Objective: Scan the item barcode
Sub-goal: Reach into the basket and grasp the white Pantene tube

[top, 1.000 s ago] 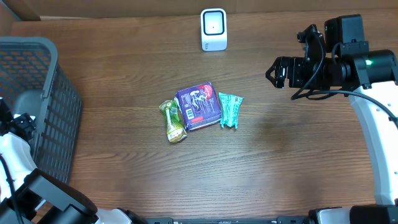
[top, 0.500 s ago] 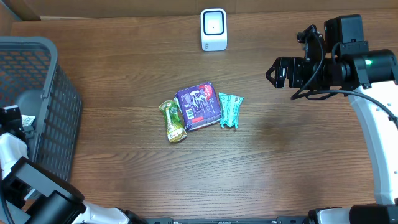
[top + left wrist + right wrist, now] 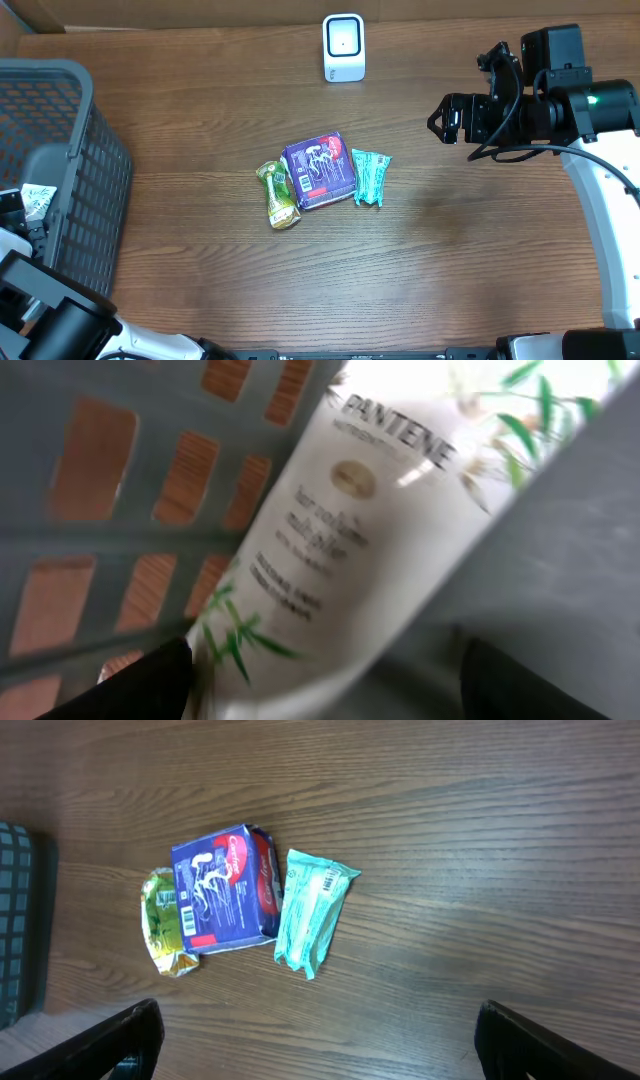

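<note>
A white Pantene tube [image 3: 330, 530] with green leaf print lies over the grey basket's mesh [image 3: 120, 550]; the picture is blurred. My left gripper [image 3: 325, 695] straddles the tube's lower end: it sits against the left finger, and a wide gap separates it from the right finger, so the jaws stand open. From overhead the tube [image 3: 38, 200] shows inside the basket, about midway along it, beside the left gripper [image 3: 20, 215]. The white scanner [image 3: 343, 47] stands at the back of the table. My right gripper [image 3: 437, 117] hovers open and holds nothing at the right.
Mid-table lie a purple box [image 3: 318, 170], a yellow-green packet [image 3: 279, 194] and a teal packet [image 3: 368, 177], also seen as box [image 3: 225, 885] and teal packet [image 3: 310, 910]. The grey basket [image 3: 95, 170] fills the left side.
The left arm has slid toward the table's near edge, and the white tube now shows beside it. The right arm and the table items have not moved.
</note>
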